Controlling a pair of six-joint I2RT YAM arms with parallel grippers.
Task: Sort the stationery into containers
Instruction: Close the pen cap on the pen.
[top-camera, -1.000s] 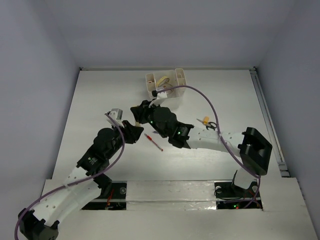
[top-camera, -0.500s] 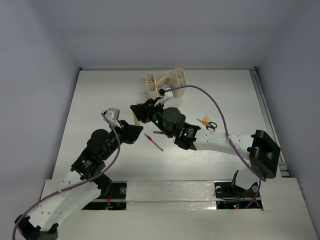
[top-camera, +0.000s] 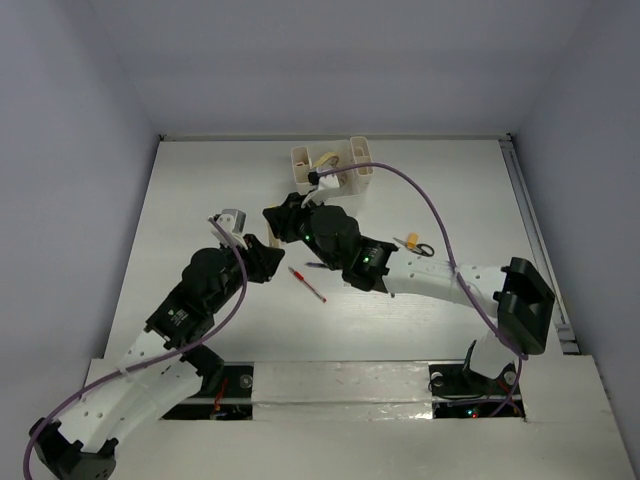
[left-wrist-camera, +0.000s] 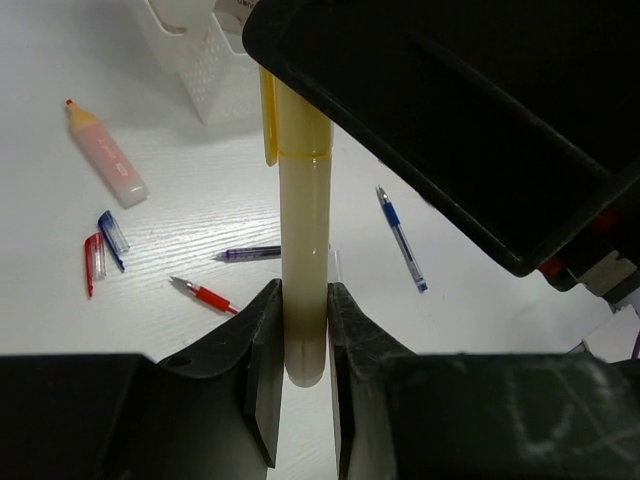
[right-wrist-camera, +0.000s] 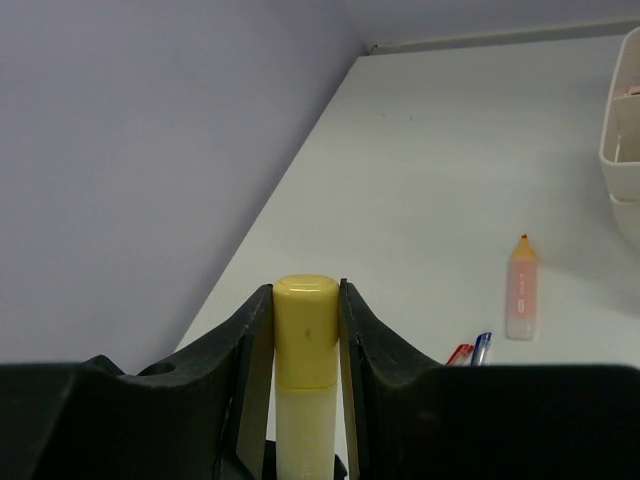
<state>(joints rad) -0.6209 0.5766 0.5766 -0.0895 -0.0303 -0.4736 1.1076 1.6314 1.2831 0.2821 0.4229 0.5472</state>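
Currently the left gripper (left-wrist-camera: 303, 335) is closed on the pale barrel end of the yellow highlighter (left-wrist-camera: 303, 200), and the right gripper (right-wrist-camera: 306, 320) is closed on its cap; it hangs between them above the table (top-camera: 200, 180), near the white organizer (top-camera: 362, 158). Below lie a pink highlighter (left-wrist-camera: 105, 155), a red pen (left-wrist-camera: 205, 296), a blue pen (left-wrist-camera: 402, 240) and a purple pen (left-wrist-camera: 252, 254)

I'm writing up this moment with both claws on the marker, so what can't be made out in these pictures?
1. Left wrist view: the top of the yellow marker is hidden behind the right claw.
2. Top view: the marker barely shows between the right claw and the left claw.
3. Top view: the organizer contents are too small to tell.
4. Right wrist view: the organizer is cut off by the right edge.
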